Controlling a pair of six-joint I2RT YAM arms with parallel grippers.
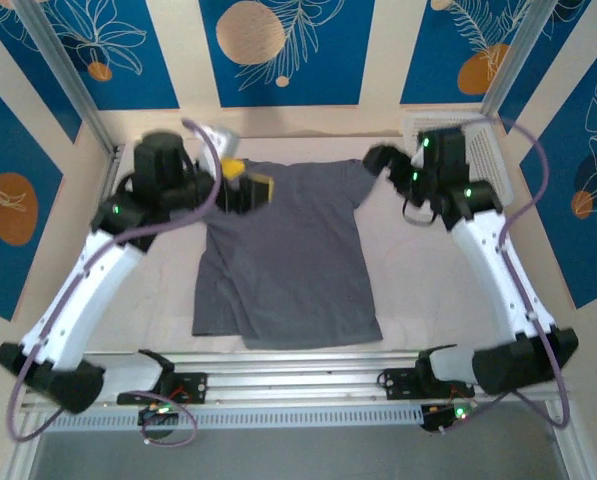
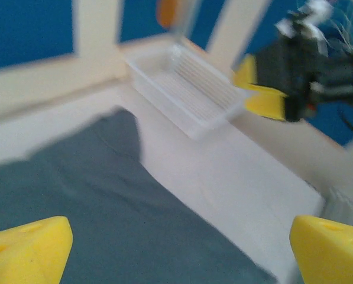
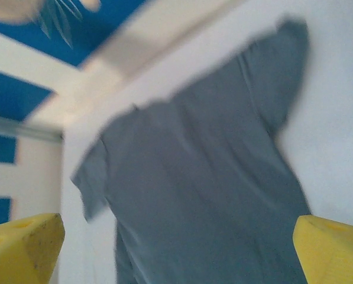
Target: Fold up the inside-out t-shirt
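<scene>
The t-shirt lies spread flat in the middle of the bench, collar toward the far side, probably so that each arm can reach one shoulder for the first fold. The left gripper hovers at the shoulder on its side and the right gripper near the other sleeve, both wide open and holding nothing. A white basket stands in the far right corner, apart from the cloth.

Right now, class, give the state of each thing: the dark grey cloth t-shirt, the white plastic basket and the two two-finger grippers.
dark grey cloth t-shirt: spread flat, not yet folded.
white plastic basket: upright, looks empty.
left gripper: open, holding nothing.
right gripper: open, holding nothing.
</scene>
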